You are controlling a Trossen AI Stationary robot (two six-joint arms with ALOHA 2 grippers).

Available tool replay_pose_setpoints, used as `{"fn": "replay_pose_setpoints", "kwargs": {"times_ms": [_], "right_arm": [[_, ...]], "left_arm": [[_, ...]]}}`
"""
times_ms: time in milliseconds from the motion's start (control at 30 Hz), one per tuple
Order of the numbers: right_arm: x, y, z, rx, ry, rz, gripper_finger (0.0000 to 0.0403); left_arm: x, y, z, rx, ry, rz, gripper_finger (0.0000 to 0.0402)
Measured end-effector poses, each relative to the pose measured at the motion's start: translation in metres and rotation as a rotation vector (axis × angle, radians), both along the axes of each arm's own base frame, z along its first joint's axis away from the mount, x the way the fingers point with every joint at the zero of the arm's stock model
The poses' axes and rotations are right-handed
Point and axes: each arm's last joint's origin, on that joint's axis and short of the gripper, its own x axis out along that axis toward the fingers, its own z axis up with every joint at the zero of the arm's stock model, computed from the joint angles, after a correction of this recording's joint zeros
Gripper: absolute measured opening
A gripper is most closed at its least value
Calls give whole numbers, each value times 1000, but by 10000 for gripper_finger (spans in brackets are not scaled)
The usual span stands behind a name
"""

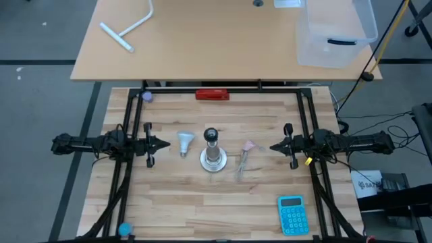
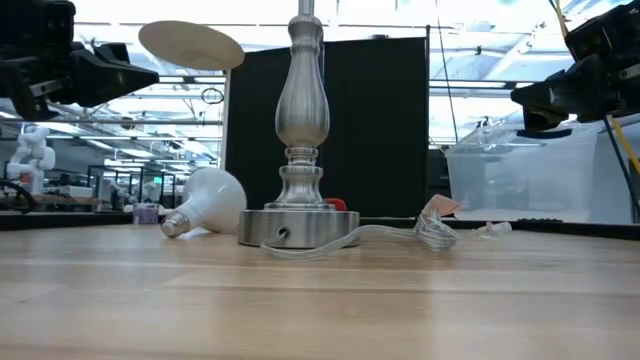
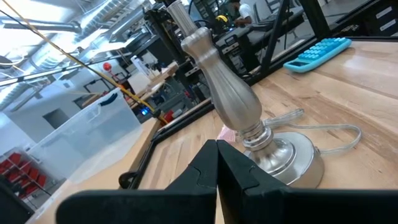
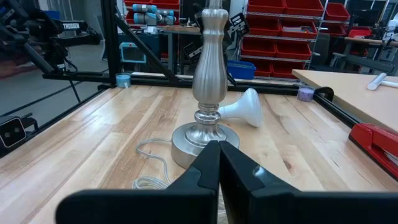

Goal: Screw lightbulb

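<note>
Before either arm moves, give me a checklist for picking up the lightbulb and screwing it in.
1. Lightbulb within reach, lying on its side left of the lamp stand: ok.
2. Left tool near the bulb, not touching: ok.
3. Left tool open for a grasp: not ok, shut.
4. Right tool free: ok, shut on nothing.
5. Stand upright: ok.
6. Socket at the stand's top empty: cannot tell.

Lightbulb [image 1: 185,141] – white head, silvery screw base. Lamp stand [image 1: 212,156] – brushed silver, black top. Calculator [image 1: 292,214] – light blue. Stapler [image 1: 212,94] – red. Table [image 1: 202,202] – pale wood planks, black frame. Cord [image 1: 241,165] – clear.
</note>
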Motion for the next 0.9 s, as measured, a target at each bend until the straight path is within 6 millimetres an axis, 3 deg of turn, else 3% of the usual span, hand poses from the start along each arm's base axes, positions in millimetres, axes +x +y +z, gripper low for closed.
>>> {"fn": "replay_pose_setpoints", "kwargs": {"times_ms": [233,633,900], "right_arm": [[0,0,0,0,0,0,0],[0,0,0,0,0,0,0],[0,0,0,0,-1,0,0]], "left_arm": [[-1,0,9,-7,-99,-7,0],[-23,-19,47,132,-526,-737,0],[-31,-19,59,154,-674,-731,0]]}}
